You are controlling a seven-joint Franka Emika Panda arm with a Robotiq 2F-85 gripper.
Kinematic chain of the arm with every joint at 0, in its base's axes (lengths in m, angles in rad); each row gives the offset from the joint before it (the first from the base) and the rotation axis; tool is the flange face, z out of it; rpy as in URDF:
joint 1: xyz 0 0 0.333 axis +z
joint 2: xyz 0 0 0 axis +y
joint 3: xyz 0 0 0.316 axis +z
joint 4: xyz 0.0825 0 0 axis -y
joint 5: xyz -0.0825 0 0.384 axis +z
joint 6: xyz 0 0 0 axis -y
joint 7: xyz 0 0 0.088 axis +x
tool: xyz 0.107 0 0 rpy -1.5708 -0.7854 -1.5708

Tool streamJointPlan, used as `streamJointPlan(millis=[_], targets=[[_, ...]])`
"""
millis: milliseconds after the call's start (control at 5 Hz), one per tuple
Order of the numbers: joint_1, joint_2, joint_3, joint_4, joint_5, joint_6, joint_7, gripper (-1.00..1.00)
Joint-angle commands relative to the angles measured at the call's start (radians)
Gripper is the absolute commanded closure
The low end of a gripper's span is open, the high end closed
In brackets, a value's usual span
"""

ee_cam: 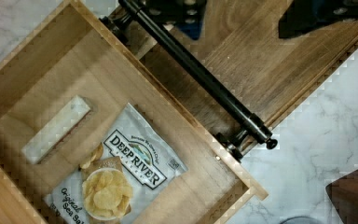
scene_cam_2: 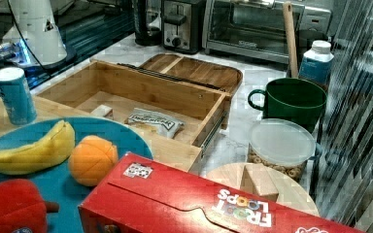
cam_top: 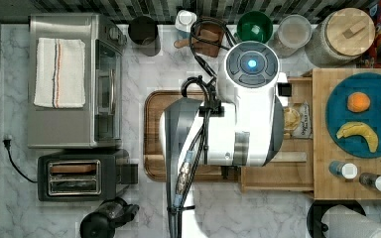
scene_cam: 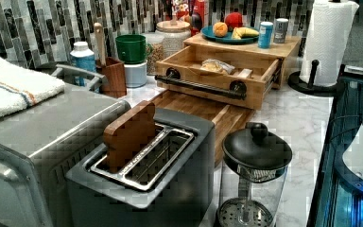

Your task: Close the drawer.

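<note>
A marble kitchen surface (scene_cam: 302, 118) carries the drawer (scene_cam: 217, 71), pulled fully out with a chip bag (ee_cam: 121, 172) inside. The hand (ee_cam: 242, 11) shows beyond its dark bar handle (ee_cam: 200, 74), though whether it is placed to push it in I cannot tell; its fingers are partly parted.

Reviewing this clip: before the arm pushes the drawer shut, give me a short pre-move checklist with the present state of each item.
1. Drawer open and needing closing: ok, pulled well out from under the wood slab.
2. Handle bar free of obstruction: ok, nothing rests on it.
3. Contents below the rim: ok, the chip bag and the small white block lie flat on the drawer floor.
4. Push path clear: ok, the cutting board lies in front of the drawer, not behind it.
5. Pincer placed at the handle: cannot tell, dark parts sit beyond the bar.
6. Pincer open or shut: part open.
</note>
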Motion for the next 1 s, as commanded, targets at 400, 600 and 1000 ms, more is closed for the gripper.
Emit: streamJointPlan(millis=[400,600,1000], targets=[[-0.001,0.009,0.001,-0.001,-0.004,0.002,-0.012,1.00],[-0.002,-0.029,0.024,-0.061,0.059,0.034,-0.108,-1.00],[0.042,-0.068,0.080,-0.118,0.137,0.020,-0.283,-1.00]])
